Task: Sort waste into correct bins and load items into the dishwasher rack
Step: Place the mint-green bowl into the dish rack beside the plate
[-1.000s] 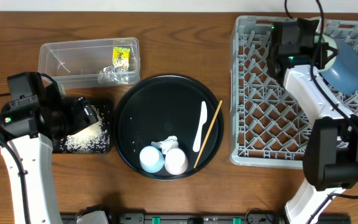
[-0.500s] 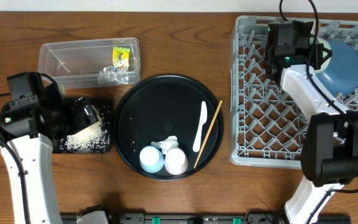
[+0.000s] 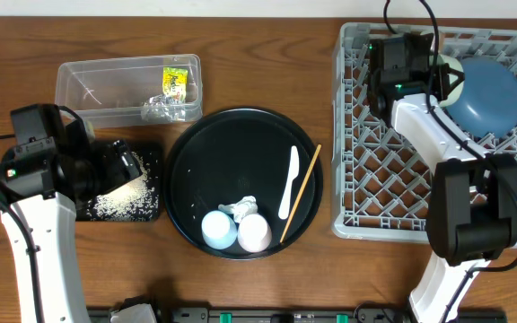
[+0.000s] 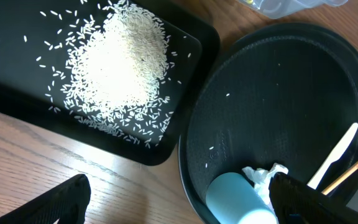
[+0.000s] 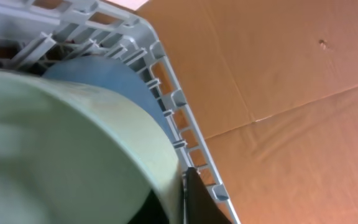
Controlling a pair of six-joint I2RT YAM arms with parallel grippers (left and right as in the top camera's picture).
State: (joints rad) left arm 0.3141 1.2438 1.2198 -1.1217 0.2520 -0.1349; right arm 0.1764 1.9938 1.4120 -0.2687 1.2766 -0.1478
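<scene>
The left gripper point(image 4: 179, 186) hangs with its two fingers spread wide and nothing between them. Directly under it is wood of the table point(image 3: 258, 45). Ahead of it and to the left lies the shallow black tray point(image 4: 5, 81), and the rice point(image 4: 120, 62) makes a heap in the middle of it, with single grains scattered out towards the edges. Ahead and to the right is the round black tray point(image 4: 278, 93). Its rim comes very close to the near corner of the shallow tray; I cannot tell if they touch. Inside the round tray, near the right finger, lie the pale blue cup point(image 4: 235, 199) and a crumpled scrap point(image 4: 263, 177), with the white cup point(image 3: 255, 233) beside them. The white knife point(image 4: 334, 155) and the chopstick point(image 4: 353, 168) lie further right, along the rim. The rest of that floor carries only a few grains. The clear tub point(image 3: 106, 81), with the wrapper point(image 3: 175, 82) inside, stands beyond the shallow tray.

The right gripper point(image 3: 447, 79) is inside the rack point(image 3: 375, 179), close to its far wall. It grips the mint-green bowl point(image 5: 73, 143). One dark finger lies against the rim, and the other shows on the other side of it. Just past the bowl, the dark blue bowl point(image 5: 104, 78) rests upside down in the far right part of the rack. The grey wall runs close beside both bowls, so there is little room on that side. Towards the near side, the lattice and pegs are uncovered.
</scene>
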